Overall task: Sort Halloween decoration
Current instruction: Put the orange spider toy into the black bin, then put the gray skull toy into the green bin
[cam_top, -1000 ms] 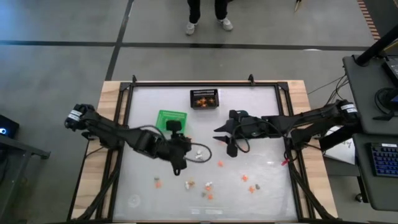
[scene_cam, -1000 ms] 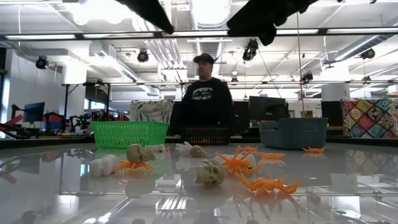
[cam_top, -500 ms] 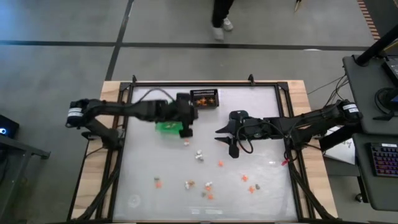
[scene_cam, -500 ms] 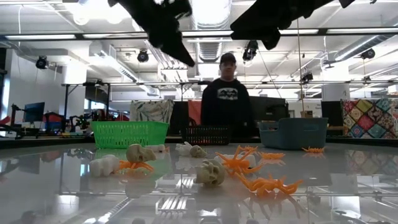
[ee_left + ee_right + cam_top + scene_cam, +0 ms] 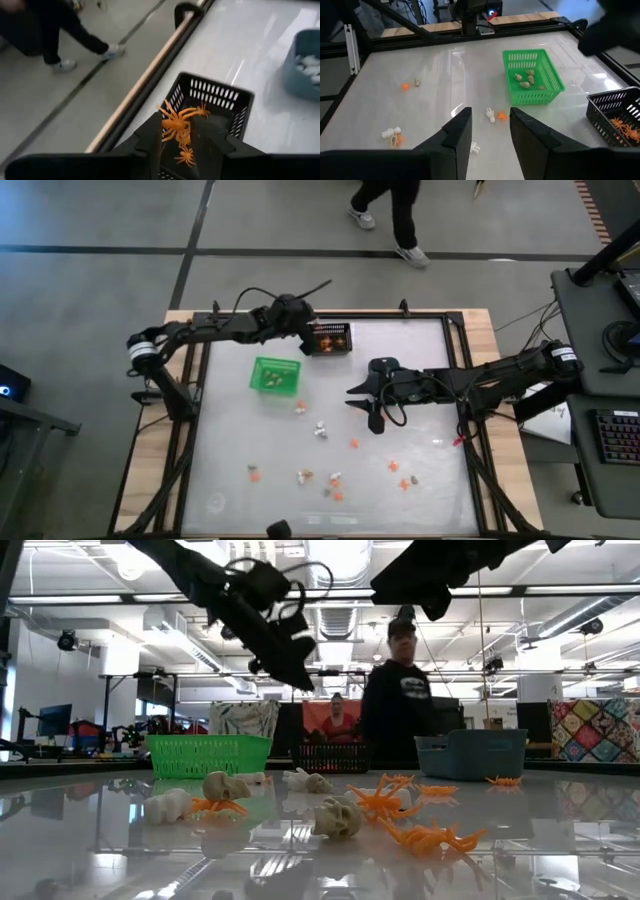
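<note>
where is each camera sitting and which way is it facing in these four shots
High view: above the table, looking straight down; both arms show, left end effector by the black mesh bin, right end effector mid-table.
Low view: at tabletop height, looking level past skulls and orange spiders into the room; arms enter from above.
Left wrist view: over the black mesh bin, its fingers holding an orange spider.
Right wrist view: looking across the table at the green bin; its open fingers show.
Shared: the green bin appears in the high, low and right wrist views.
</note>
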`<state>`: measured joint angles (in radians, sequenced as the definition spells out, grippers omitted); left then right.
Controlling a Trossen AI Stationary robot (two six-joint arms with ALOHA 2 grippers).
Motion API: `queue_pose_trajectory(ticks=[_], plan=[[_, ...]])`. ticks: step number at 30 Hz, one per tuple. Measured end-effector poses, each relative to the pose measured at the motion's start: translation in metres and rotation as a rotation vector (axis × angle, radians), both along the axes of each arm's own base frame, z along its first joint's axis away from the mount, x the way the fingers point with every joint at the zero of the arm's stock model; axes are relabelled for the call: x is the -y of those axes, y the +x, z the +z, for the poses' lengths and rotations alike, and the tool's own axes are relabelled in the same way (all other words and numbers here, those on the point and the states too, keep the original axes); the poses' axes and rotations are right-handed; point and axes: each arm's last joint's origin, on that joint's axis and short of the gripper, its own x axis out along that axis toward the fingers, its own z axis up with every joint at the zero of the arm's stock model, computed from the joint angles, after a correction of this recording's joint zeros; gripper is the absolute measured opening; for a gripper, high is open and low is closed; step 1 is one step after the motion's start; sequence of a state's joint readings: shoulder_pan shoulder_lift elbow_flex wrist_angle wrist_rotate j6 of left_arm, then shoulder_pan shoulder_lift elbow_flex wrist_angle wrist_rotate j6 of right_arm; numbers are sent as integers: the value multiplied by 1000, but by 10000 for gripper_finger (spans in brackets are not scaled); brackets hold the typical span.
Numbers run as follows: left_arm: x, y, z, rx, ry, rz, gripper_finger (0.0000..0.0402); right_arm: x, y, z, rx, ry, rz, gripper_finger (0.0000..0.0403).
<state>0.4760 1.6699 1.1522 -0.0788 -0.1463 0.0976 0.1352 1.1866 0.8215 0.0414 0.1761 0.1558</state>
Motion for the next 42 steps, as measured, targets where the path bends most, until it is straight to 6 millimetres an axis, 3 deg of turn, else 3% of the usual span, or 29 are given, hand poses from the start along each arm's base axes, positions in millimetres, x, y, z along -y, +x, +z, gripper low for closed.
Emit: queue_pose_trajectory(ticks=[5,10,17,28,35,42], plan=[[-6,8,-22,-63,-36,3,77,0,0,-1,-8,-1,0,128],[-8,12,-31,-80,-45,3,77,0,-1,-2,-11,-1,-1,125],[-8,13,-32,-80,-45,4,86,0,-1,-2,-12,-1,-2,125],[-8,13,-31,-71,-50,10,143,0,-1,-3,-11,29,-16,123],[5,12,-13,-24,-41,-6,147,0,-1,-3,-10,53,-30,125],[51,5,22,50,-8,-116,142,0,1,-6,-16,85,-47,121]])
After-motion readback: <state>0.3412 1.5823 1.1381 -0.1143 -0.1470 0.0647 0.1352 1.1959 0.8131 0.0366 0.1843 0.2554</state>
